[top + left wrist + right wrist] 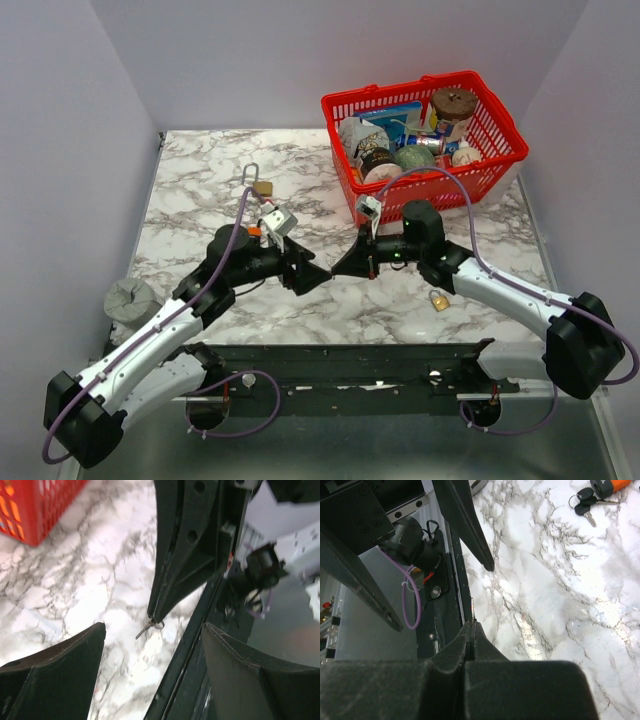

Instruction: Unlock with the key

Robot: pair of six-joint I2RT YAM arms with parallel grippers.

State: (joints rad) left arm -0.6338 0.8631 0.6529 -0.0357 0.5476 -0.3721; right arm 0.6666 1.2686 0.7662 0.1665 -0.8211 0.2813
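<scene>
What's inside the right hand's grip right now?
A thin metal key with a small ring sticks out of the tip of the shut right hand. The pinched end is covered.

red basket point(490, 178) blocks far right, padlock point(261, 187) far left, bare table point(305, 165) between

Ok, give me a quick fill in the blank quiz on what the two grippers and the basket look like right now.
1. The right gripper is ___ on a small key.
2. The left gripper is ___, holding nothing.
3. The plastic basket is ___ in colour.
Missing words: shut; open; red.
</scene>
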